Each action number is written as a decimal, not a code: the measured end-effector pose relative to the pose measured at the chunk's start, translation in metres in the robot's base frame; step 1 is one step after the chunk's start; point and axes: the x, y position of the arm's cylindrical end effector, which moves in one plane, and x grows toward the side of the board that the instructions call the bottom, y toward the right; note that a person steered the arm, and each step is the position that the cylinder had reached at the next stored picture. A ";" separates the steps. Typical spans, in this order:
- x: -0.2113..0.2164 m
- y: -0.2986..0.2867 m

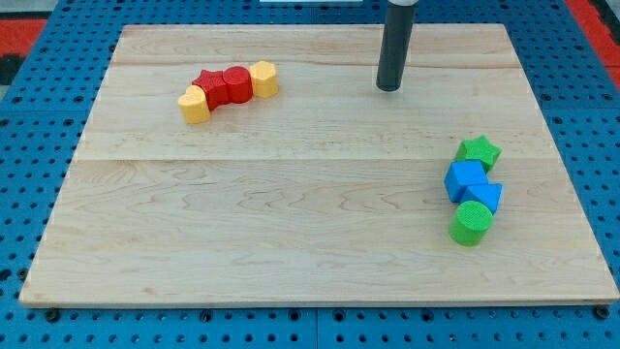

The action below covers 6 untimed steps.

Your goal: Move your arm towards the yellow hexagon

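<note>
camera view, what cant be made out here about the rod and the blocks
- Rod above my tip: cut off by the view's top edge.
- Which yellow block is the hexagon: right one or left one, both too small to tell.
- Red blocks: pressed together, shapes unclear.
- Lower blue block: partly hidden by the blue cube and green cylinder.

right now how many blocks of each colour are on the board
yellow: 2
red: 2
green: 2
blue: 2
total: 8
my tip stands right of the red-yellow row, touching none.
</note>
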 end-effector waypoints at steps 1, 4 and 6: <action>0.000 0.000; -0.007 -0.003; -0.032 -0.093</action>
